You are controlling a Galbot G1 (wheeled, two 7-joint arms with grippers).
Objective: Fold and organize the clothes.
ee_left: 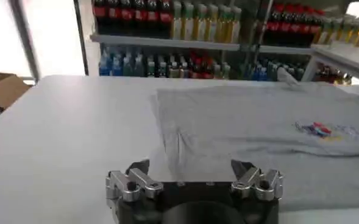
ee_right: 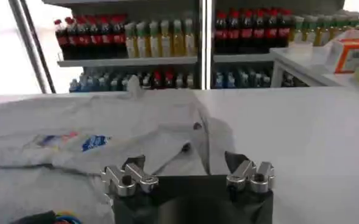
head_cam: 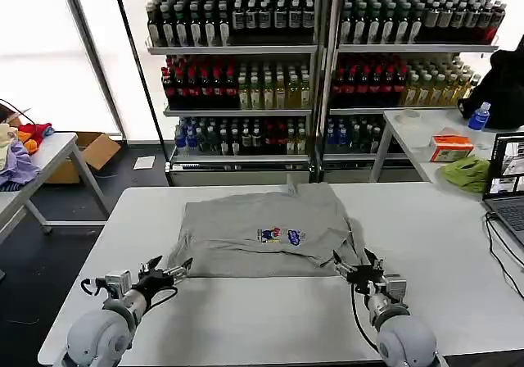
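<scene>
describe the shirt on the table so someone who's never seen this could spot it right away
On the white table before the drinks shelves lies a light grey shirt, spread flat between the two open end effectors. A small multicoloured chest print marks it; the bright green cloth lies on the side table.

- A mock shop set up as a test room
- Retail shelves [head_cam: 315, 56] across the back, stacked with rows of drink bottles [head_cam: 237, 88]
- White desks [head_cam: 458, 244] in front, a laptop [head_cam: 509, 183] on one
- A cardboard box [head_cam: 92, 154] on the floor
</scene>
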